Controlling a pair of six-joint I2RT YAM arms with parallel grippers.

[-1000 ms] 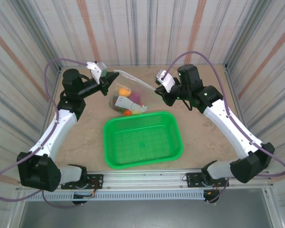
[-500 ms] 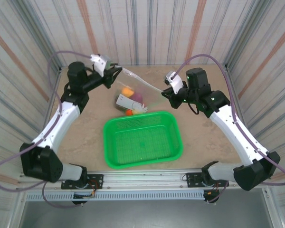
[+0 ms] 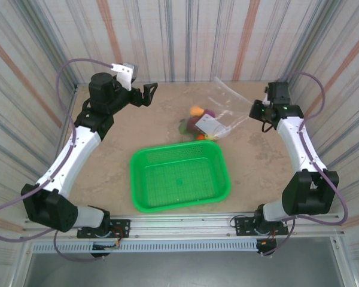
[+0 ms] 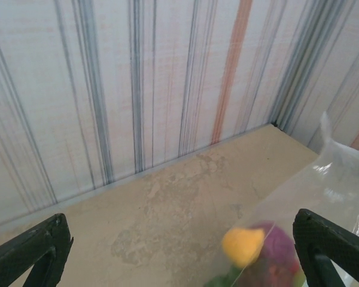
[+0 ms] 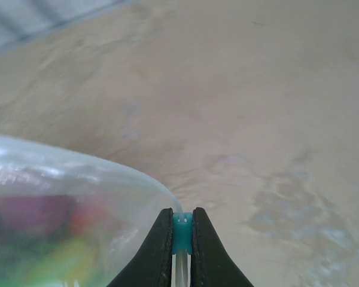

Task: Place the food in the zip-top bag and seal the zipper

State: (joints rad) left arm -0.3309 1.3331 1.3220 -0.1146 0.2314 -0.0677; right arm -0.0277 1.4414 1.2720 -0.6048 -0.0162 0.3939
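The zip-top bag (image 3: 227, 107) lies on the table behind the basket, its white label (image 3: 208, 124) facing up. The food (image 3: 195, 111) sits bunched inside it: yellow, purple, green and red pieces. My right gripper (image 3: 255, 111) is at the bag's right corner, shut on the zipper's teal slider tab (image 5: 181, 230) in the right wrist view; the bag (image 5: 66, 197) bulges to its left. My left gripper (image 3: 148, 94) hangs open at the back left, apart from the bag. Between its fingers (image 4: 30, 257) I see the yellow piece (image 4: 242, 245) and the bag (image 4: 341, 179).
A green mesh basket (image 3: 145, 179) stands in the middle of the table, just in front of the bag. Striped walls close in the back and both sides. Bare table lies left of the bag and right of the basket.
My left gripper opened and let go of the bag, barely moving. The right gripper pulled the slider to the right, and the bag with the food shifted right and settled on the table.
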